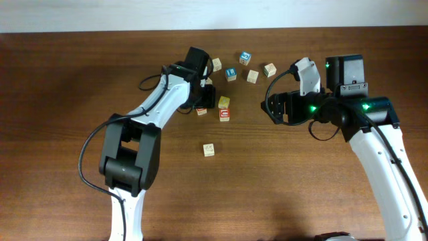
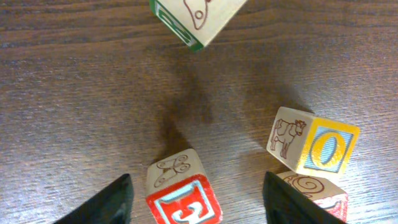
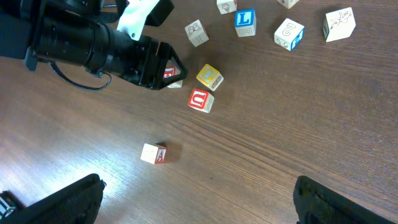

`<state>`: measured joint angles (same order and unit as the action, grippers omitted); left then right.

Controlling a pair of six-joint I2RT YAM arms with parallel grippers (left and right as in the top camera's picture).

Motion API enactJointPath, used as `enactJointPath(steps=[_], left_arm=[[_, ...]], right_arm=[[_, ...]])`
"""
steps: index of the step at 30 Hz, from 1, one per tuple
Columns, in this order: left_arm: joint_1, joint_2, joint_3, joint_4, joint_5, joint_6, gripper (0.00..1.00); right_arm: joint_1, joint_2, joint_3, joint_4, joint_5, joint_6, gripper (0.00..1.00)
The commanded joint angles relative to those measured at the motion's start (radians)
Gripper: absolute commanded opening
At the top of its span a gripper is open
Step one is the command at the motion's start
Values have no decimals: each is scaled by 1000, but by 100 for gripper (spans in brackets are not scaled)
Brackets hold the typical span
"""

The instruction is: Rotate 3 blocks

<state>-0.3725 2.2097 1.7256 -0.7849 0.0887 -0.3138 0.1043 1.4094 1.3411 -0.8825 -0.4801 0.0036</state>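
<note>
1. Left hand [image 2: 198, 190] is down at the worktop [image 1: 60, 94] with its jaws partly spread. Its dark fingers [image 2: 115, 202] stand on either side of a red-faced block [image 2: 184, 198], and bare wood shows on both sides, so nothing is gripped.
2. That block rests on the wood. It has a white letter on its red face, which is turned up, and a drawing on one pale side.
3. To its right in the left wrist view sits a yellow-faced cube [image 2: 314, 146] with a cow on one side. A red-and-white cube [image 2: 317, 194] is close beside it.
4. From overhead, a lone pale block [image 1: 209, 150] lies well apart from this cluster, nearer the robot.
5. Farther back lie two blue-faced cubes [image 1: 245, 57] [image 1: 231, 73], with pale cubes [image 1: 252, 76] scattered near them.
6. Right hand [image 3: 198, 186] is off to the right of the cluster, with its jaws wide and nothing between them.
</note>
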Motion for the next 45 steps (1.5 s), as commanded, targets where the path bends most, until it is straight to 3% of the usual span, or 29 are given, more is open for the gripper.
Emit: enactJointPath(steps=[1, 3, 5, 13, 21, 29, 32, 37, 42, 45], left_arm=[[2, 8, 9, -3, -37, -16, 54], [2, 8, 9, -7, -37, -16, 39], [-4, 8, 8, -21, -37, -15, 33], [-11, 8, -10, -87, -37, -15, 33], [-11, 8, -10, -316, -38, -14, 29], [-11, 8, -10, -548, -44, 5, 37], [-11, 8, -10, -559, 86, 74, 39], [-11, 8, -9, -549, 158, 88, 40], [11, 8, 157, -527, 132, 182, 56], [32, 8, 344, -461, -10, 184, 65]], right_arm=[[-7, 6, 17, 2, 2, 3, 98], [-7, 6, 17, 2, 6, 3, 98], [-7, 6, 17, 2, 10, 3, 98], [-7, 6, 17, -4, 10, 3, 98], [-7, 6, 17, -4, 10, 3, 98], [-6, 6, 17, -3, 10, 3, 98], [-7, 6, 17, -4, 10, 3, 98], [-6, 6, 17, -4, 10, 4, 98], [-6, 6, 17, -2, 10, 3, 98], [-6, 6, 17, -2, 10, 4, 98]])
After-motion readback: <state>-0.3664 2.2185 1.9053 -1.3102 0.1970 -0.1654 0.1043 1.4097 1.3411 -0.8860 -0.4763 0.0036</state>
